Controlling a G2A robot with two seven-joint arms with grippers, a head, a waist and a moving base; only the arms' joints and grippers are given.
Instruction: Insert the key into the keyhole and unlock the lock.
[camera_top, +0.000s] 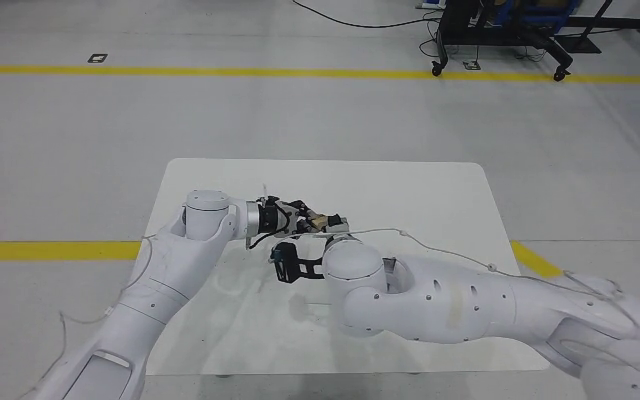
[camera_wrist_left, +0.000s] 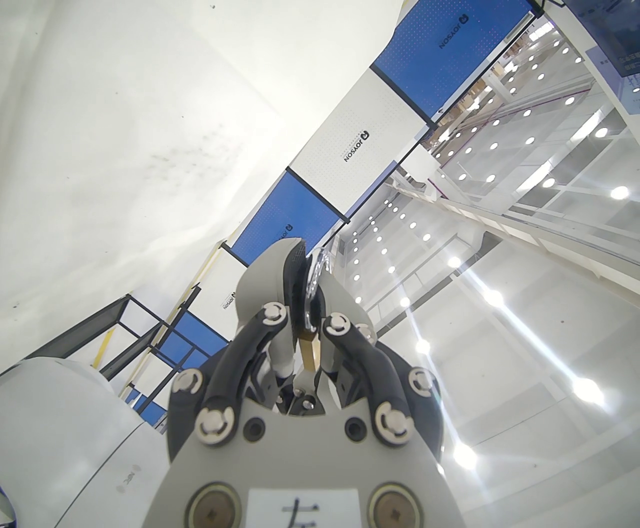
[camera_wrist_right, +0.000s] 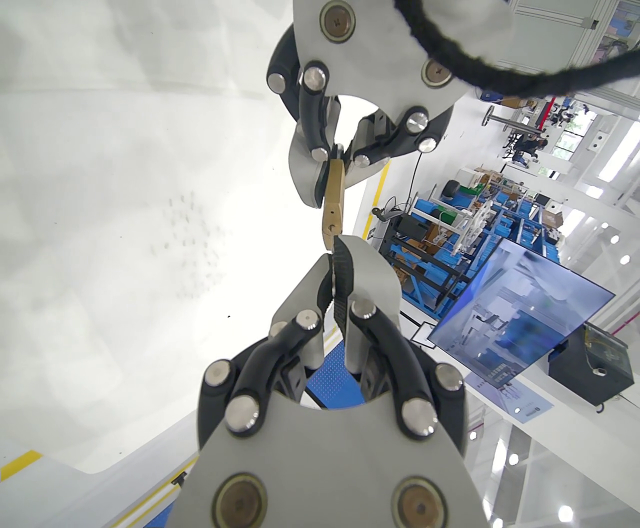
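Lock (camera_wrist_right: 333, 195): brass, held above table (camera_top: 430, 190). Body clamped in left gripper (camera_wrist_left: 312, 272); one end juts past fingertips.
Right gripper (camera_wrist_right: 336, 257): fingers pressed together, tips touching lock's jutting end. Key judged pinched between pads, hidden.
Step in hand: seating key. Keep key in line with lock's long axis, push straight, turn only once fully home; left grip must resist twist.
Thin cable (camera_top: 440, 243): trails beside lock, could snag on wrist turn.
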